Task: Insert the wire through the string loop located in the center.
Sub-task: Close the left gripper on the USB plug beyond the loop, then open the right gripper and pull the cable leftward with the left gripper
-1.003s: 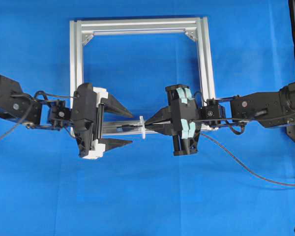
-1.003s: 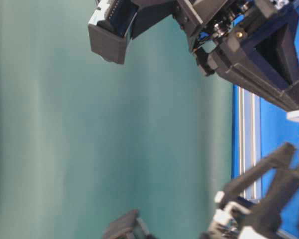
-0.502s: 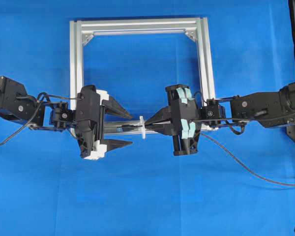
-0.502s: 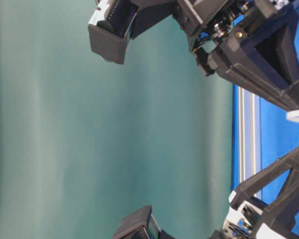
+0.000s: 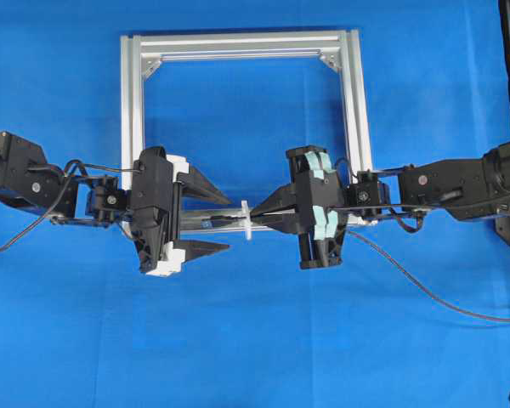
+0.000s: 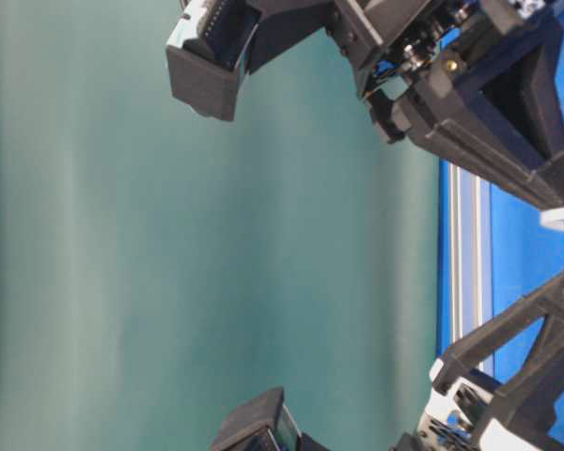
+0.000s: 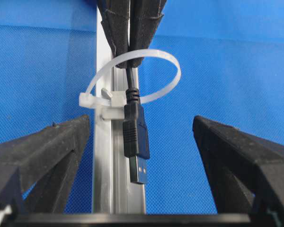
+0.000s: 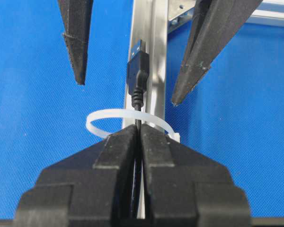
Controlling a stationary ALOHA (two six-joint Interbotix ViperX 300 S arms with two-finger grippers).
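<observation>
Since the wire (image 7: 135, 142) already pokes its plug through the white string loop (image 7: 132, 78), what matters next is how that plug lies to the left gripper (image 5: 217, 217). It points straight into the gap between those wide-open jaws, its long axis running along the silver frame bar (image 7: 104, 165), about midway between the two tips. Behind the loop, the right gripper (image 5: 259, 214) has its jaws pinched tight on the wire. Judging by this, the left jaws are nearer the plug and would only need to close on it.
</observation>
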